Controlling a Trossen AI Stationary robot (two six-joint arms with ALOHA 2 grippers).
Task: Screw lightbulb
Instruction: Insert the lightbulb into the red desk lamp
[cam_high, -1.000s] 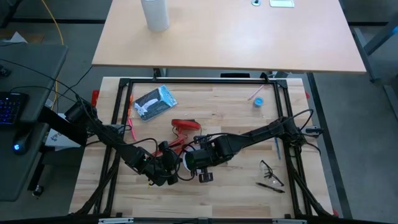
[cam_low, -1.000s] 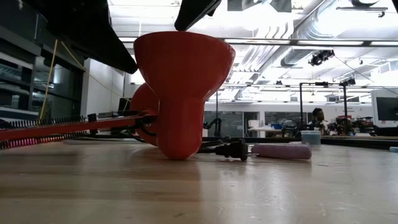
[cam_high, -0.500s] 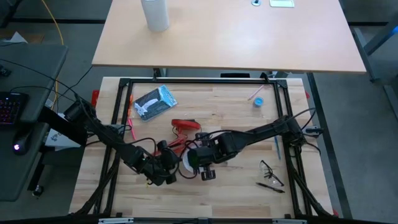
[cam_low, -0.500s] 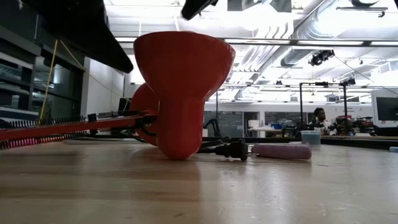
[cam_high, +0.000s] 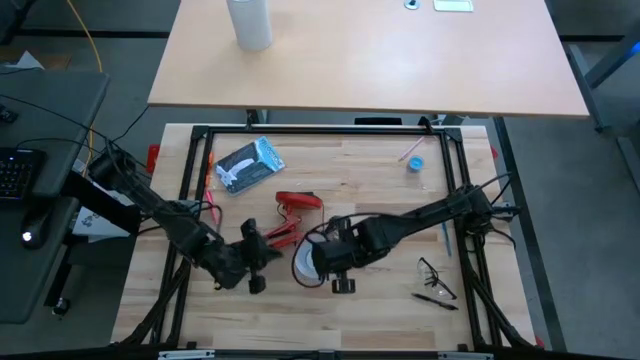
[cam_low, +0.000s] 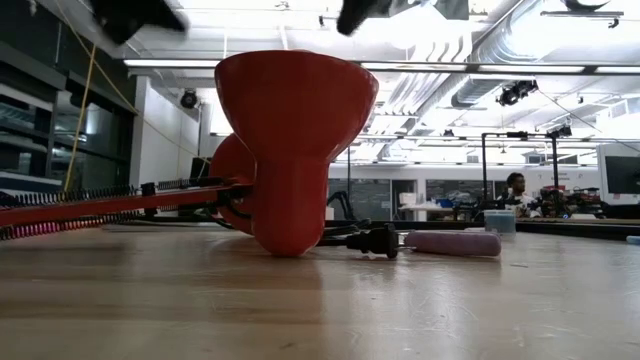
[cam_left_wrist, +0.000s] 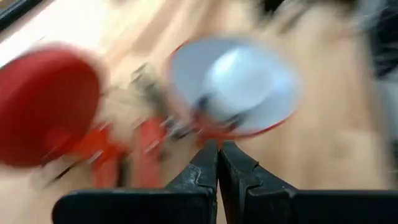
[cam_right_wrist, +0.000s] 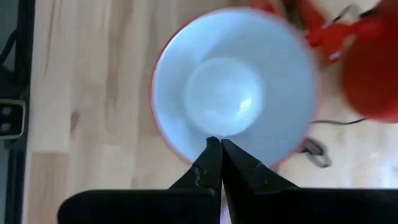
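Both jaws are clenched with nothing in them: left gripper (cam_high: 256, 284) and right gripper (cam_high: 343, 285) sit either side of the red lamp's shade (cam_right_wrist: 233, 93), where the lightbulb (cam_right_wrist: 225, 96) sits inside.

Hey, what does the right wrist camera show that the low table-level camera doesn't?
Only the right wrist view: the inside of the lamp shade, with the white lightbulb sitting in its middle, and the right gripper shut above it.

Only the low view: the shade's red outside standing mouth-up on the table, a black plug, and the room behind.

Both: the red lamp and the wooden table.
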